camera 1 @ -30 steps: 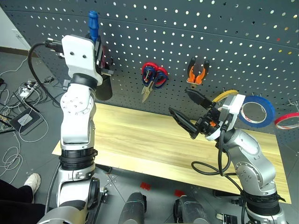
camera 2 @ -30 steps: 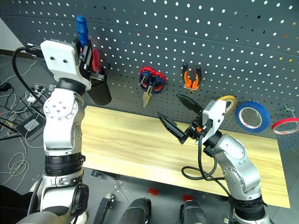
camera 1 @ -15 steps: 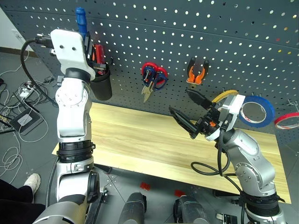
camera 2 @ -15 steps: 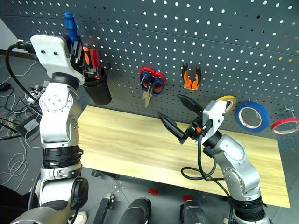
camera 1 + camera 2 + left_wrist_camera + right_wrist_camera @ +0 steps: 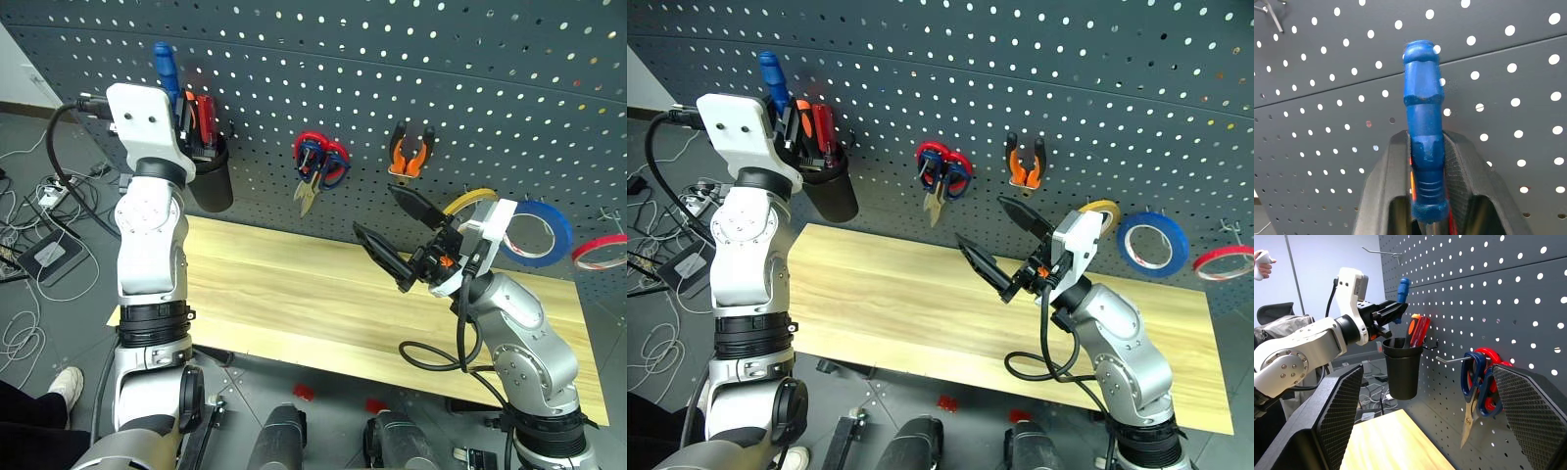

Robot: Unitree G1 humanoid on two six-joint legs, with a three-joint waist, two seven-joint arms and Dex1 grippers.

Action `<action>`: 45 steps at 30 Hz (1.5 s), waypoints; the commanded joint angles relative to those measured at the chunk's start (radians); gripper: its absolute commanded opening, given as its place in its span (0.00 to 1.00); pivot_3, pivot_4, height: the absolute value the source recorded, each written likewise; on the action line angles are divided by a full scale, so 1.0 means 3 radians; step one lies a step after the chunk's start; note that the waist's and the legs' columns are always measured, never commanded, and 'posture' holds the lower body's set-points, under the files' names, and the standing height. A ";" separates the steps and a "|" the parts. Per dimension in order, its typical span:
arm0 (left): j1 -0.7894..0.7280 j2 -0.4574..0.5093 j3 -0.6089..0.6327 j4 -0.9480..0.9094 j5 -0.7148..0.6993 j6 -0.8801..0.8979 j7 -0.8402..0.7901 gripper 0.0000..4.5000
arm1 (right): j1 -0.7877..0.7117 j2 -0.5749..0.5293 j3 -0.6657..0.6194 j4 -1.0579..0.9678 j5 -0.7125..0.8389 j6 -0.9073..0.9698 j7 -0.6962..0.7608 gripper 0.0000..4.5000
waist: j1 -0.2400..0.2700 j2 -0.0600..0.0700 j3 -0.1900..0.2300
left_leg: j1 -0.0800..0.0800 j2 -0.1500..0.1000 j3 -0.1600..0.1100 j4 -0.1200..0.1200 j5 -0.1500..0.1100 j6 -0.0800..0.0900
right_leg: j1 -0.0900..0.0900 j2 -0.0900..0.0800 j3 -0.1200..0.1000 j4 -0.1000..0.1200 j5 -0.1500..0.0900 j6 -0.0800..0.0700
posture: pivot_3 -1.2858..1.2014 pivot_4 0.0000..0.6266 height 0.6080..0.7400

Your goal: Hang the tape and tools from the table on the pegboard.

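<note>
pegboard (image 5: pixel 411 78): matt dark grey panel
table (image 5: pixel 294 294): light wood, visible grain, satin
screwdriver (image 5: pixel 1424 132): blue handle, matt plastic, scuffed
cup (image 5: pixel 828 191): black plastic, slight sheen
tape (image 5: pixel 537 233): glossy blue
fingers (image 5: pixel 1339 416): black, textured pads

Blue-handled screwdriver (image 5: pixel 1423 132) shaft hidden between left hand (image 5: pixel 1425 196) fingers, red tape roll (image 5: pixel 602 251) cut by edge

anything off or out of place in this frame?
Nothing stands out. Scissors, pliers and tape hang on the pegboard; no tools lie on the table. The blue screwdriver is upright between the left hand's fingers, over the black cup. Right hand open, holding nothing.
</note>
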 commanded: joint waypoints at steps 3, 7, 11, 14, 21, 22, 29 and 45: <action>-0.0040 0.0051 0.0038 -0.0037 -0.0017 -0.0069 0.0011 0.65 | -0.0014 -0.0024 -0.0023 -0.0177 0.0048 0.0021 -0.0040 1.00 | -0.0026 0.0001 -0.0035 | 0.0000 -0.0002 -0.0009 0.0000 0.0000 0.0000 | 0.0003 0.0002 -0.0001 0.0000 0.0000 0.0000 | 0.53 0.23 1.00; -0.0043 0.0048 0.0038 -0.0040 -0.0022 -0.0065 0.0016 0.92 | -0.0024 -0.0033 -0.0023 -0.0177 0.0038 0.0027 -0.0053 1.00 | -0.0036 0.0002 -0.0046 | 0.0000 -0.0002 -0.0018 -0.0001 0.0000 0.0000 | 0.0007 0.0009 0.0002 0.0001 0.0000 0.0000 | 0.53 0.23 1.00; -0.0033 0.0034 0.0043 -0.0060 -0.0037 -0.0038 0.0027 0.99 | -0.0034 -0.0043 -0.0025 -0.0185 0.0037 0.0041 -0.0066 1.00 | -0.0037 0.0001 -0.0052 | 0.0000 -0.0002 -0.0021 -0.0001 0.0000 0.0000 | 0.0009 0.0011 0.0003 0.0001 0.0000 0.0000 | 0.53 0.23 1.00; -0.0015 -0.0009 0.0056 -0.0118 -0.0120 0.0015 0.0002 0.99 | -0.0026 -0.0060 -0.0033 -0.0206 0.0049 0.0054 -0.0073 1.00 | -0.0037 0.0001 -0.0053 | 0.0000 -0.0004 -0.0026 0.0000 0.0000 0.0000 | 0.0012 0.0011 0.0003 0.0002 0.0000 0.0000 | 0.53 0.24 1.00; 0.0237 -0.0139 -0.0208 -0.0712 -0.0355 0.0176 -0.0297 0.99 | -0.0024 -0.0143 -0.0107 -0.0297 0.0048 0.0060 -0.0094 1.00 | -0.0039 0.0002 -0.0054 | 0.0000 -0.0007 -0.0035 -0.0001 0.0000 0.0000 | 0.0018 0.0012 0.0004 0.0001 0.0000 0.0000 | 0.54 0.25 1.00; 0.0293 -0.0148 -0.0251 -0.0790 -0.0365 0.0181 -0.0341 0.99 | -0.0014 -0.0155 -0.0114 -0.0308 0.0045 0.0055 -0.0099 1.00 | -0.0038 0.0003 -0.0054 | 0.0000 -0.0007 -0.0037 -0.0001 0.0000 0.0000 | 0.0019 0.0012 0.0004 0.0001 0.0000 0.0000 | 0.54 0.25 1.00; 0.0978 -0.0341 -0.0665 -0.1351 -0.0360 0.0335 -0.0469 0.99 | 0.0390 -0.0180 -0.0131 -0.0445 -0.0218 -0.0013 -0.0287 1.00 | -0.0035 0.0009 -0.0058 | 0.0005 -0.0009 -0.0049 -0.0002 0.0000 0.0001 | 0.0036 0.0015 0.0014 -0.0005 0.0000 0.0000 | 0.53 0.26 1.00; 0.1872 -0.0706 -0.0711 -0.0964 -0.0378 0.1057 -0.0234 0.99 | 0.1239 0.0105 -0.0436 -0.0140 -0.1219 0.0764 -0.1528 1.00 | -0.0030 0.0055 -0.0085 | 0.0024 -0.0005 -0.0040 -0.0004 -0.0001 0.0001 | 0.0059 0.0018 0.0027 -0.0020 0.0000 0.0000 | 0.51 0.27 1.00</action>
